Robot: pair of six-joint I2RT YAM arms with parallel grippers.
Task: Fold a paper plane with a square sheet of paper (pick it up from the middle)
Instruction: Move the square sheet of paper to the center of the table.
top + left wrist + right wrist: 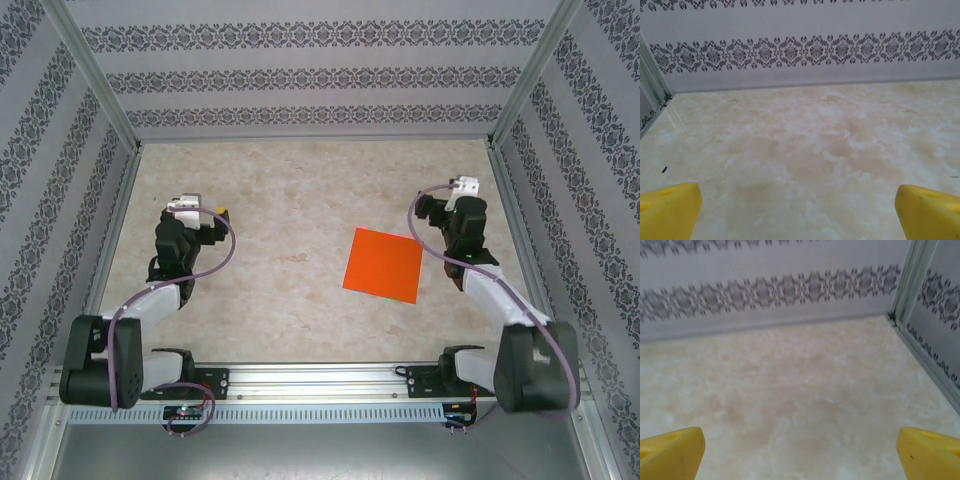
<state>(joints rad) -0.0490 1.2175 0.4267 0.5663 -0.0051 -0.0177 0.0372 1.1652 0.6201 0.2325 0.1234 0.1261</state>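
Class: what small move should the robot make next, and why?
Probably swing the right claw over the middle of the square sheet of paper: the sheet lies flat and unfolded close to it, and the claw is open, holding nothing.

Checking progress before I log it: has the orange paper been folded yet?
No, the paper lies flat on the table as a plain, unfolded square.

The square sheet of paper is lying flat and unfolded on the marbled tabletop, bright orange, slightly rotated, sitting right of centre with its right edge nearing the right arm
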